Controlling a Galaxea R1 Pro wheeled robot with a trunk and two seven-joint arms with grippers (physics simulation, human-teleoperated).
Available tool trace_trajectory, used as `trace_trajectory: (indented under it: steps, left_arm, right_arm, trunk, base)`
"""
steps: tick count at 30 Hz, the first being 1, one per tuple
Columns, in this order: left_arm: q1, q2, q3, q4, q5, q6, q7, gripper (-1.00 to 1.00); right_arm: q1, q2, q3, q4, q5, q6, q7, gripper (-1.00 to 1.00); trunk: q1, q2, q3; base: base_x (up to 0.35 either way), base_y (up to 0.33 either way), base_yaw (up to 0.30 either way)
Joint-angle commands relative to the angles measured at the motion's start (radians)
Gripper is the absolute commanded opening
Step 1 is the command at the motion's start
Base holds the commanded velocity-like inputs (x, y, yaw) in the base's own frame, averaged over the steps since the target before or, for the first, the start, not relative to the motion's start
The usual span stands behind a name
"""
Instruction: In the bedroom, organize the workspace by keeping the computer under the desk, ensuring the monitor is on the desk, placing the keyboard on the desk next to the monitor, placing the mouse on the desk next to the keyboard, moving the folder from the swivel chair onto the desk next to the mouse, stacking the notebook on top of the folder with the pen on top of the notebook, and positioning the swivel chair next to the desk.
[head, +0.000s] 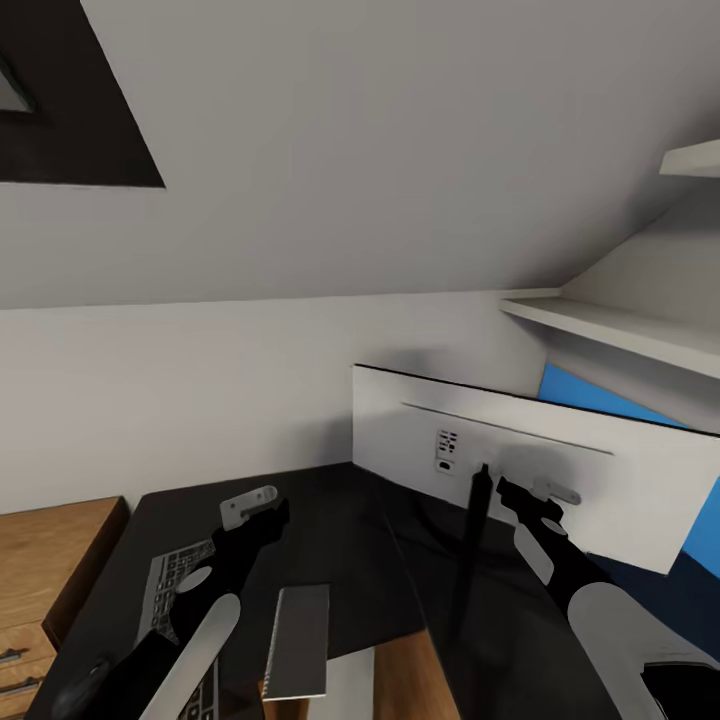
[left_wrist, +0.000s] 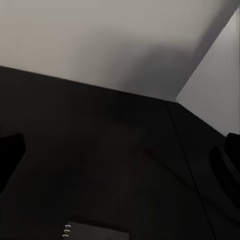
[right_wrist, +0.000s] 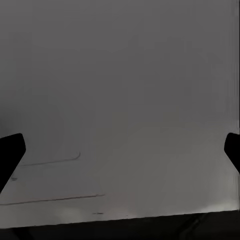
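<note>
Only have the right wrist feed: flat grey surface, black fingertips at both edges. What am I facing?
Observer: The white back of the monitor. The right gripper is open and close to it, just beside the port panel.
Operator: Where is the monitor standing?
Observer: On the black desk, with its back toward the robot.
Operator: What about the left arm?
Observer: The left gripper is open and holds nothing. It is above the desk, just past the far end of the keyboard.
Operator: Anything else near me?
Observer: The grey notebook lies on the desk between the two arms.
</note>
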Motion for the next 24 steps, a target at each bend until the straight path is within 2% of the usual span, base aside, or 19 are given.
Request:
trace_trajectory:
  steps: [1, 18, 24]
  left_arm:
    - [-0.001, 0.001, -0.002, -0.001, 0.006, 0.002, 0.008, 1.0]
    - [-0.001, 0.001, -0.002, -0.001, 0.006, 0.002, 0.008, 1.0]
    - [-0.001, 0.002, 0.0, -0.001, 0.006, 0.003, 0.008, 1.0]
  right_arm:
    - [-0.001, -0.001, 0.006, -0.001, -0.007, -0.004, -0.003, 1.0]
    - [-0.001, -0.001, 0.006, 0.0, -0.007, -0.006, -0.002, 1.0]
    - [-0.001, 0.002, 0.008, -0.004, -0.007, -0.006, 0.0, 1.0]
  trunk:
    - [0.001, -0.002, -0.002]
    - [0.001, -0.002, -0.002]
    - [0.001, -0.002, -0.002]
  base:
    - [0.091, -0.06, 0.0]
    - [0.004, -0.005, 0.0]
    - [-0.299, 0.0, 0.0]
